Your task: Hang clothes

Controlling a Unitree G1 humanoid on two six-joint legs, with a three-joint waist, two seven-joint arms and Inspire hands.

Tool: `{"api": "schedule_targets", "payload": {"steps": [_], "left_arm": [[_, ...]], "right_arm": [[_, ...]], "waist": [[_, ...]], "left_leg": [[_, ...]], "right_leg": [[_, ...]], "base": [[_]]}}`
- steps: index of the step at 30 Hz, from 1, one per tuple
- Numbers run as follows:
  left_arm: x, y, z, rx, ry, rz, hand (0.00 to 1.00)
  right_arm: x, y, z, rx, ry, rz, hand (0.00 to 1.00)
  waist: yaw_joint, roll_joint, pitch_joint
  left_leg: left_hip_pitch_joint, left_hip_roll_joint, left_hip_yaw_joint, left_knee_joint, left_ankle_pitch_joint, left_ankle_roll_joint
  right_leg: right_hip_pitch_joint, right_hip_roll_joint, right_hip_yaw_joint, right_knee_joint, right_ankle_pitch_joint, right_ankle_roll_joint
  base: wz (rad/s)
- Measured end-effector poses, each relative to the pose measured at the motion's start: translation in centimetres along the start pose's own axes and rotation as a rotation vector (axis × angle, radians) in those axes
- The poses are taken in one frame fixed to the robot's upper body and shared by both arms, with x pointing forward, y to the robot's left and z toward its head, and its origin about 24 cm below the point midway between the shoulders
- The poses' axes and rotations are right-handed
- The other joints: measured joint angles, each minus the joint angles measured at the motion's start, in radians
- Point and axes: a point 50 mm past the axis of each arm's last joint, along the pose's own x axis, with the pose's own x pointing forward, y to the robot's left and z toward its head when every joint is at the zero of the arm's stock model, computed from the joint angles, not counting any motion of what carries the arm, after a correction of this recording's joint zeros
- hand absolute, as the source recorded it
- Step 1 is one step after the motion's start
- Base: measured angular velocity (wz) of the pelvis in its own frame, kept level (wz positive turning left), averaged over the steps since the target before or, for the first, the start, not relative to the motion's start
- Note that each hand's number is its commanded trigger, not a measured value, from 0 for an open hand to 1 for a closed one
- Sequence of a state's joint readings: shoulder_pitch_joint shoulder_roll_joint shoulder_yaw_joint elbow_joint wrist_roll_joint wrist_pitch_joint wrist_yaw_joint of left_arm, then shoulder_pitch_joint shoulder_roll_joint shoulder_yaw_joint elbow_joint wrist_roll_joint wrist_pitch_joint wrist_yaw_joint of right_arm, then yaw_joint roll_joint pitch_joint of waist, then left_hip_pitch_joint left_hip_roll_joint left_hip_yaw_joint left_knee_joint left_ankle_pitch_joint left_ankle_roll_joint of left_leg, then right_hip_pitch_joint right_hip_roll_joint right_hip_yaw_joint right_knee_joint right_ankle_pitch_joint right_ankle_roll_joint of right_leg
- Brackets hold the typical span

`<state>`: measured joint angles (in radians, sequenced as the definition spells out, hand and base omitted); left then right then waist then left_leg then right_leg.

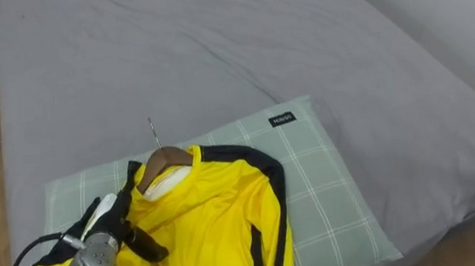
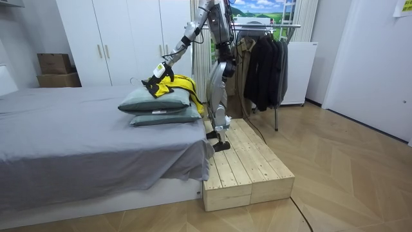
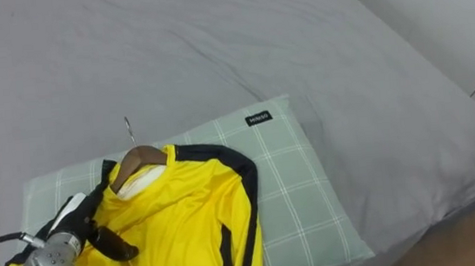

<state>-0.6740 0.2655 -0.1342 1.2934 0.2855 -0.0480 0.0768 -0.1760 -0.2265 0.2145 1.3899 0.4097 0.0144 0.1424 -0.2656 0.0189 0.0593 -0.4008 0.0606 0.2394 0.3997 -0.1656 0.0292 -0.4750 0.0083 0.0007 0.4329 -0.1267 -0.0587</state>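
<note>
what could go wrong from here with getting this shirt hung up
1. The left hand sits on one shoulder of the yellow shirt, away from the hook of the wooden hanger. Lifting there could tip the hanger and slide the shirt off.
2. The shirt lies on a checked pillow near the edge of the bed. A pull might drag the pillow along.
3. The clothes rack is behind the robot on its wooden platform. Turning risks a misstep.
</note>
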Motion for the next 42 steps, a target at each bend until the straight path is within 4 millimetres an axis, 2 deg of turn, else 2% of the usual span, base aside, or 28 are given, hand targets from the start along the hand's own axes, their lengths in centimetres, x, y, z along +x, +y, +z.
{"api": "schedule_targets", "payload": {"steps": [16, 18, 19, 20, 22, 23, 25, 27, 29, 30, 36, 42], "left_arm": [[0.1, 0.3, 0.3, -0.025, 0.003, 0.009, 0.00], [0.1, 0.3, 0.3, -0.029, 0.002, 0.011, 0.04], [0.1, 0.3, 0.3, -0.028, 0.002, 0.012, 0.12], [0.1, 0.3, 0.3, -0.028, 0.001, 0.012, 0.15], [0.1, 0.4, 0.4, -0.028, 0.000, 0.018, 0.36], [0.1, 0.4, 0.4, -0.028, 0.000, 0.021, 0.52], [0.1, 0.8, 0.6, -0.026, -0.005, 0.050, 0.61], [0.2, 1.6, 0.9, -0.024, -0.013, 0.077, 0.77], [0.3, 2.3, 1.3, -0.024, -0.021, 0.098, 0.85], [0.3, 2.4, 1.4, -0.024, -0.024, 0.103, 1.00], [0.3, 2.2, 1.4, -0.007, -0.027, 0.096, 1.00], [0.3, 2.1, 1.4, -0.007, -0.024, 0.094, 1.00]], "right_arm": [[0.0, 0.2, 0.4, 0.004, -0.018, 0.007, 0.00], [0.0, 0.2, 0.4, 0.003, -0.018, 0.005, 0.00], [0.0, 0.1, 0.4, 0.005, -0.018, -0.001, 0.00], [0.0, 0.1, 0.4, 0.007, -0.018, -0.004, 0.00], [0.0, 0.1, 0.3, 0.008, -0.018, -0.014, 0.00], [0.0, 0.1, 0.4, 0.008, -0.019, -0.016, 0.00], [0.0, 0.1, 0.4, 0.009, -0.021, -0.024, 0.00], [0.0, 0.1, 0.5, 0.012, -0.026, -0.026, 0.00], [0.0, 0.1, 0.6, 0.013, -0.030, -0.028, 0.00], [0.1, 0.1, 0.7, 0.012, -0.032, -0.030, 0.00], [0.1, 0.1, 0.8, 0.008, -0.036, -0.030, 0.00], [0.1, 0.2, 0.8, 0.007, -0.039, -0.029, 0.00]], "waist": [[-0.003, -0.002, 0.0013], [-0.004, -0.002, 0.0017], [-0.004, -0.003, 0.0021], [-0.003, -0.003, 0.0025], [-0.003, -0.005, 0.0042], [-0.003, -0.005, 0.0046], [-0.003, -0.005, 0.0074], [-0.003, -0.004, 0.0091], [-0.003, -0.003, 0.0093], [-0.003, -0.003, 0.0099], [-0.003, 0.005, 0.0180], [-0.003, 0.005, 0.0182]], "left_leg": [[-0.011, 0.002, -0.005, 0.010, -0.009, 0.001], [-0.013, 0.003, -0.005, 0.013, -0.011, 0.001], [-0.013, 0.003, -0.005, 0.013, -0.012, 0.001], [-0.013, 0.003, -0.005, 0.013, -0.012, 0.001], [-0.014, 0.003, -0.005, 0.013, -0.013, 0.002], [-0.014, 0.003, -0.005, 0.013, -0.014, 0.002], [-0.016, 0.003, -0.006, 0.013, -0.014, 0.001], [-0.020, 0.003, -0.009, 0.014, -0.015, 0.001], [-0.026, 0.002, -0.010, 0.015, -0.014, 0.001], [-0.027, 0.002, -0.011, 0.015, -0.015, 0.002], [-0.030, -0.001, -0.010, 0.015, -0.017, 0.005], [-0.033, -0.002, -0.010, 0.015, -0.018, 0.007]], "right_leg": [[-0.003, 0.001, -0.003, -0.003, -0.001, 0.002], [-0.003, 0.002, -0.003, -0.003, -0.001, 0.002], [-0.003, 0.002, -0.003, -0.003, -0.001, 0.002], [-0.003, 0.002, -0.002, -0.003, -0.001, 0.002], [-0.003, 0.002, -0.002, -0.004, -0.002, 0.003], [-0.003, 0.002, -0.002, -0.005, -0.002, 0.003], [-0.004, 0.003, -0.003, -0.005, -0.002, 0.003], [-0.005, 0.002, -0.003, -0.004, -0.003, 0.004], [-0.011, 0.002, -0.004, -0.003, -0.002, 0.004], [-0.012, 0.001, -0.005, -0.003, -0.002, 0.004], [-0.013, -0.003, -0.005, -0.003, -0.005, 0.008], [-0.015, -0.004, -0.005, -0.004, -0.006, 0.009]], "base": [[0.00], [0.00], [0.00], [0.00], [0.00], [0.00], [0.00], [0.04], [0.02], [0.00], [0.00], [0.00]]}}
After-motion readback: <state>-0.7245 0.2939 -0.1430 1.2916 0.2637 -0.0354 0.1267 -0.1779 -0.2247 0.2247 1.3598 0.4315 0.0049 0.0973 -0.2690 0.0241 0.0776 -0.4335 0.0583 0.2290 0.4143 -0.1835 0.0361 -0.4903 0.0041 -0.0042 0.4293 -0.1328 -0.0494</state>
